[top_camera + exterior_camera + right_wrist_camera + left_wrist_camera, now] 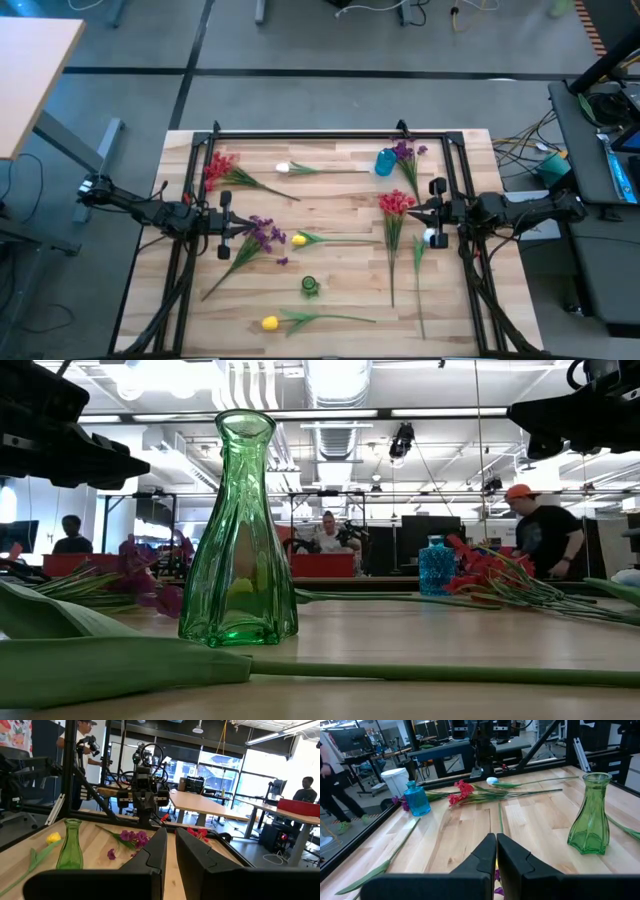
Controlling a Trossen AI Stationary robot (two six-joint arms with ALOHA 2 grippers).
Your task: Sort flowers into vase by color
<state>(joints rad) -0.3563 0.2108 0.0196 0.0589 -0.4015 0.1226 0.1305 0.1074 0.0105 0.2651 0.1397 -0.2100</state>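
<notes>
Flowers lie flat all over the wooden table [340, 205], none in a vase yet. They look spread out so each one can be picked up alone.

A red flower [217, 168] lies at the far left, and another red flower [396, 203] lies on the right. One purple flower [262, 234] lies just in front of the left gripper [226, 224]. Another purple flower [403, 152] touches the blue vase [385, 162] at the far right. A yellow flower [298, 239] lies in the middle and a second yellow one [269, 323] at the near edge. A white flower [283, 168] lies far back.

The green vase [309, 286] stands up straight near the middle, where both arms could probably reach it.

Both arms wait at the sides, holding nothing. The left gripper has its fingers [482, 855] pressed together. The right gripper [436, 211] has only a thin gap between its fingers [152, 852]. I think the sorting has not begun.
</notes>
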